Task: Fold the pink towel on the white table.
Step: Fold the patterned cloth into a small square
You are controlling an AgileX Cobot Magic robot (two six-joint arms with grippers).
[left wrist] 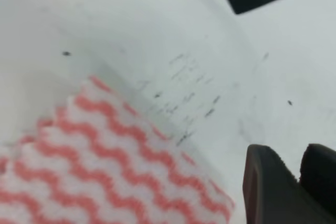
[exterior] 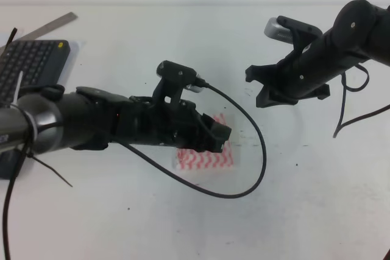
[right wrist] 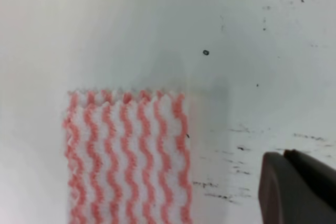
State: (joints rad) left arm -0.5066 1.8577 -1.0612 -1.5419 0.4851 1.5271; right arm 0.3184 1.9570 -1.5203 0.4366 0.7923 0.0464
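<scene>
Lying flat on the white table (exterior: 183, 223), the pink towel (exterior: 210, 158) looks already folded small (judging by its compact shape). Left gripper (exterior: 220, 133) hovers over it, right gripper (exterior: 259, 86) well above-right; both jaws' state unclear.

2 matte black arms, black looping cables, silver-grey wrist cameras.

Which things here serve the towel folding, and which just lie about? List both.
Job:
- thin white cloth with pink-red wavy stripes, the pink towel
- plain white table
- left gripper
- right gripper

Lying about:
- dark grey keyboard
- metal ruler
</scene>
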